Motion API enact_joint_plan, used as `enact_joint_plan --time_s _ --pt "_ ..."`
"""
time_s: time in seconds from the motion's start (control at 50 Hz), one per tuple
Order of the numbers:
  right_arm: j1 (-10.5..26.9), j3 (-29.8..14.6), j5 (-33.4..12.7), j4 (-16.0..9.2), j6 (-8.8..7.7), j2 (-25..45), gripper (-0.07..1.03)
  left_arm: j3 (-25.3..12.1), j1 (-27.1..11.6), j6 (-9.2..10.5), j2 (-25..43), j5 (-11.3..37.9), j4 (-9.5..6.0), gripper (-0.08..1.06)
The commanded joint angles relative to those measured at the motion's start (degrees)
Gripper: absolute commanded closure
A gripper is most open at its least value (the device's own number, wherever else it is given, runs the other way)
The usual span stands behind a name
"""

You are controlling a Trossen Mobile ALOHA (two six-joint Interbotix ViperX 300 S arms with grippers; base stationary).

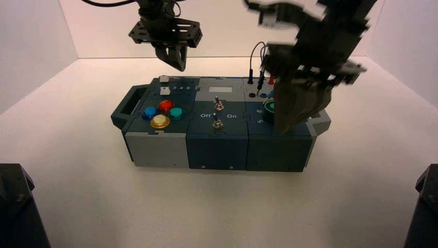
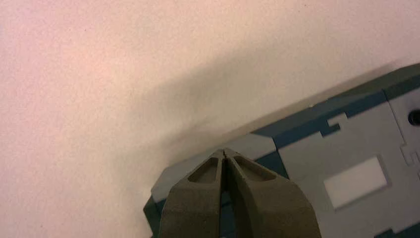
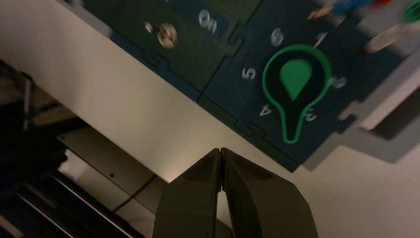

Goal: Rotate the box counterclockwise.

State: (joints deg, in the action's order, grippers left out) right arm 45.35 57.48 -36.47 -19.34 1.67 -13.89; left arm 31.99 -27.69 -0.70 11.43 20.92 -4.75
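Box: the box is set on the white table, near the middle, its long axis running left to right.
Facing: the lettered top is read from the near side; the coloured buttons are at the left end, the green knob at the right end, the toggle switches between them.
Left gripper: the left gripper is held above the far left corner of the box, fingers pressed together on nothing; in its wrist view the far edge lies just below the tips.
Right gripper: the right gripper is held over the right end, near the knob, fingers likewise closed and empty; the near right corner is seen beneath it.
Key relation: the grippers are placed at diagonally opposite corners, left far and right near.
Judged next move: a counterclockwise turn is probably to be made by pushing those corners in opposite directions.
Contact: touching cannot be told for either gripper.
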Motion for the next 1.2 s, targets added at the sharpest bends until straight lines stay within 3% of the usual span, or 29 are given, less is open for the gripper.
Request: enact_joint_plan --time_s 0.02,0.32,0.62,0.98,1.2 --pt "1.6 -1.8 0.4 -1.2 -0.09 2.0 0.99 -2.5 -0.2 -0.18 0.4 -0.3 0.18 1.00" --pt "4.6 -2.8 0.2 -4.1 -0.18 6.2 0.99 -4.0 0.4 -0.35 4.8 -0.9 0.62 1.00" --pt "4.5 -2.7 0.4 -4.2 -0.18 8.8 0.99 -6.1 1.2 -0.44 6.6 -0.9 0.70 1.00" --pt "4.3 -3.2 2.2 -3.6 -0.09 15.5 0.99 -6.2 1.1 -0.35 7.0 -0.2 0.70 1.00" --pt "3.3 -3.2 2.9 -3.0 0.18 15.6 0.99 -6.2 1.2 -0.44 7.8 1.1 0.70 1.00"
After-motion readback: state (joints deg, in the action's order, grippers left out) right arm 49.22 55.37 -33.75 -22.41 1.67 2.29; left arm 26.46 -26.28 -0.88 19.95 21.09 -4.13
